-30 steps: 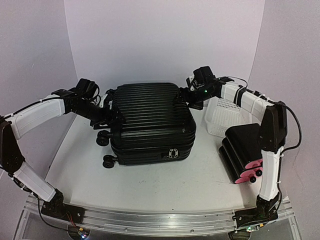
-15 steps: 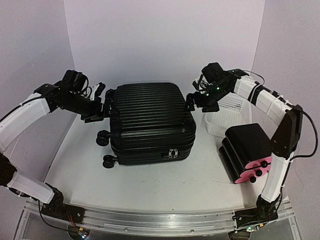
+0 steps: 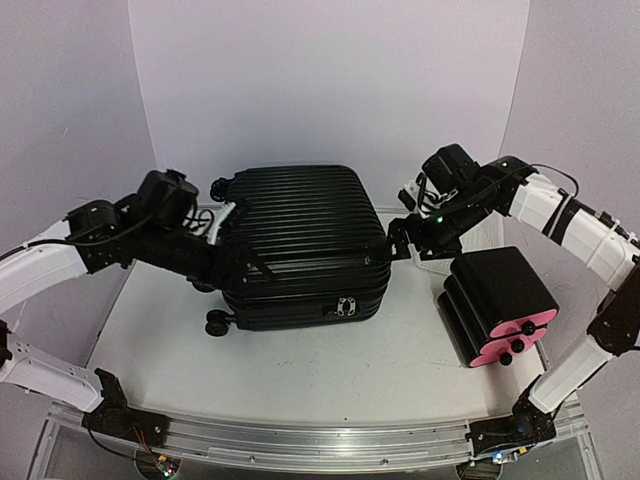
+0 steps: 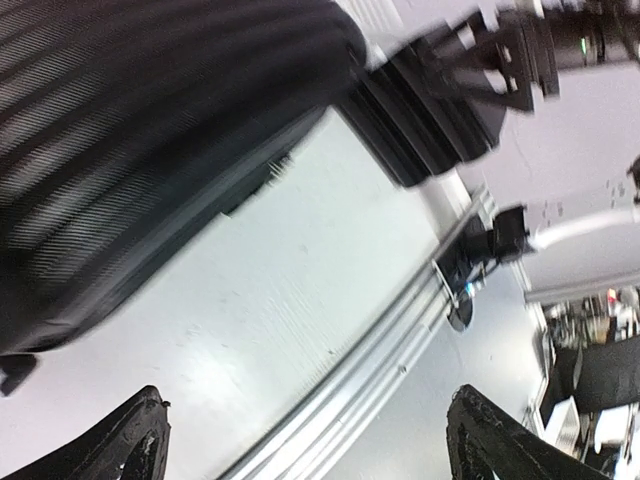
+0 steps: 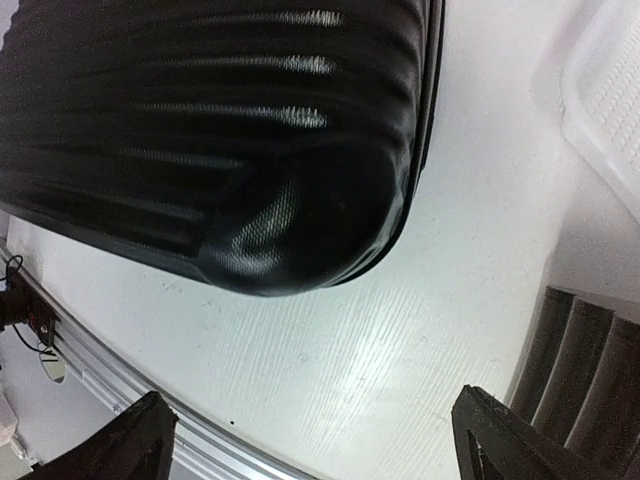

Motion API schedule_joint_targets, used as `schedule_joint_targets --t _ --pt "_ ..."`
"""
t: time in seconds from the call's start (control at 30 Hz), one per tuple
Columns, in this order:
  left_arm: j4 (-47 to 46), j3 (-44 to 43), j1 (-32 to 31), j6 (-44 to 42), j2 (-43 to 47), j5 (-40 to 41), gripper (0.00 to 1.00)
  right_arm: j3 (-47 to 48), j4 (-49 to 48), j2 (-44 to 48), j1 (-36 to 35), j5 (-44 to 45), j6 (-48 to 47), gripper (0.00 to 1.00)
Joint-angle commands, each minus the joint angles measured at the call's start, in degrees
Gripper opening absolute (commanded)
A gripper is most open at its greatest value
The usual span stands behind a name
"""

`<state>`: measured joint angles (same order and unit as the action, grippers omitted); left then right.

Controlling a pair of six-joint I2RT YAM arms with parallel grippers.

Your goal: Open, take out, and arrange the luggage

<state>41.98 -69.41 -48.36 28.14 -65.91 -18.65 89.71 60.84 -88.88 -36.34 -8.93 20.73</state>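
Both my arms have swung nearer since a second ago. My left gripper (image 4: 310, 440) went from the case's far-left edge to its left side. My right gripper (image 5: 310, 440) went from the far-right corner to the right side. The case itself hasn't shifted.

The white table (image 3: 330, 370) carries everything. The large black ribbed hard-shell suitcase (image 3: 300, 245) lies flat and closed at mid-table, between my two grippers. The smaller black box with pink drawer fronts (image 3: 497, 300) is on the near right, apart from the case. The white mesh plastic basket (image 5: 610, 100) is behind it, mostly hidden by my right arm. One small black wheel (image 3: 215, 323) shows at the case's near-left corner.

Both sets of jaws are spread wide, with nothing between them and no contact visible.
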Motion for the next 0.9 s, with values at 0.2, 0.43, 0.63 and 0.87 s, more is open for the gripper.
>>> schedule_joint_targets --t 0.2,0.43,0.63,0.87 --pt "-11.56 0.56 -11.49 7.36 -12.11 13.52 0.96 -7.03 -17.42 2.22 -0.01 -8.29 6.29 0.98" --pt "-9.23 -1.37 -10.53 6.34 -15.49 25.38 0.94 -7.63 -21.91 -1.49 0.02 -12.29 7.16 0.98" --pt "-4.45 -2.74 -4.29 4.97 -17.84 25.74 0.91 -11.08 -31.03 -3.84 -0.12 -17.88 12.01 0.98" --pt "-0.43 -7.29 -0.60 1.78 -18.01 29.69 0.97 -12.03 -33.24 -4.27 -0.41 -18.89 12.96 0.98"
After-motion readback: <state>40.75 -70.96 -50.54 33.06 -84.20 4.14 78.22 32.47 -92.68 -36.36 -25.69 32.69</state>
